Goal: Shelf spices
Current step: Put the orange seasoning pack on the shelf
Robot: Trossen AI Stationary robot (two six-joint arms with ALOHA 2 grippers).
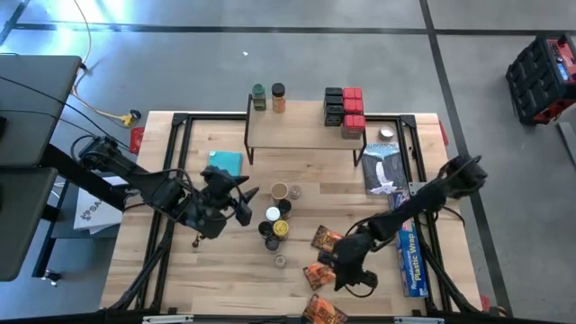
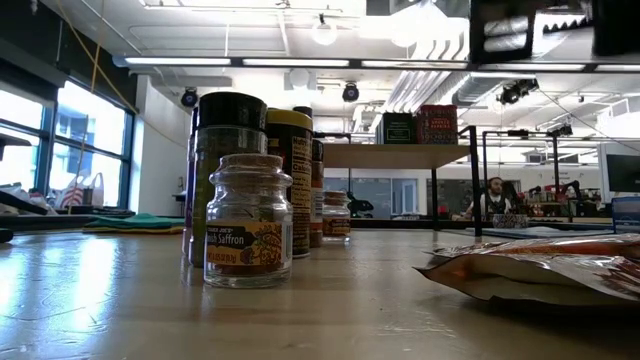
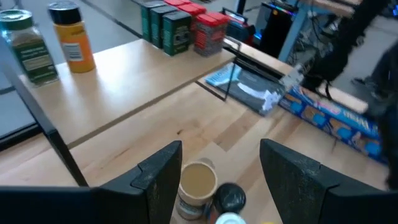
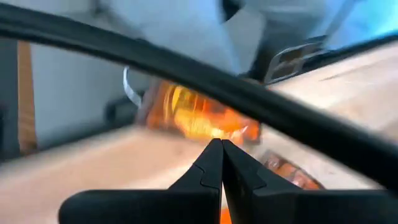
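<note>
The spices are split between two places: I count a green-lidded jar (image 1: 259, 97), an orange jar with a black lid (image 1: 278, 97) and a block of dark and red boxes (image 1: 345, 110) already on the shelf (image 1: 301, 135), while a cluster of small jars (image 1: 278, 219) is on the worktop (image 1: 180, 270) in front of it, with three orange-brown packets (image 1: 325, 240) lying toward my right front corner. So I judge the job partly done, and the step in hand is the next pick from the loose cluster. My left end effector (image 1: 241, 200) hovers just beside the jars on their left, its fingers spread and holding nothing; in its wrist view the tan-lidded jar (image 3: 198, 182) sits between the two fingers (image 3: 163, 171) but below and clear of them. Next I would lower onto that jar, close on its body without knocking the black-lidded neighbour (image 3: 231, 197) touching it, then lift over the shelf edge and set it in the free middle of the top. My right end effector (image 1: 346, 267) is moving in the air above the packets with its fingers pressed fully together; I can't make out whether a packet edge is pinched between them. The saffron jar (image 2: 247, 222) in front of the low view stands upright on the worktop. The long blue plastic-wrap box (image 1: 410, 261) and the teal cloth (image 1: 225, 162) stay out of it.
</note>
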